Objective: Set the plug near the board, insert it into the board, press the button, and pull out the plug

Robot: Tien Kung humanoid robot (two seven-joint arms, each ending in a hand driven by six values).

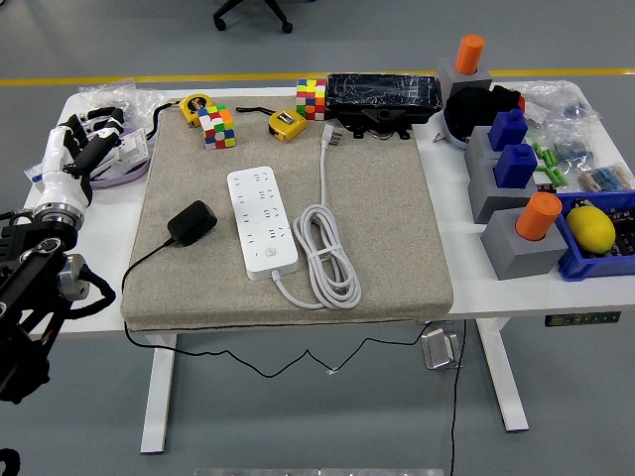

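Here, unlabelled power strip (262, 221), plug (191, 222), left hand (71, 159) apart

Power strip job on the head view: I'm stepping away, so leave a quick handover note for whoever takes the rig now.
Left hand: over the table's left edge, fingers relaxed, holding nothing. Right hand: out of view.
Black plug: lying on the grey mat, just left of the white power strip, not inserted.
Strip's button: near its front end, untouched.
Done: nothing beyond the plug lying close to the strip.
Left: grasp plug, insert, press button, pull out.
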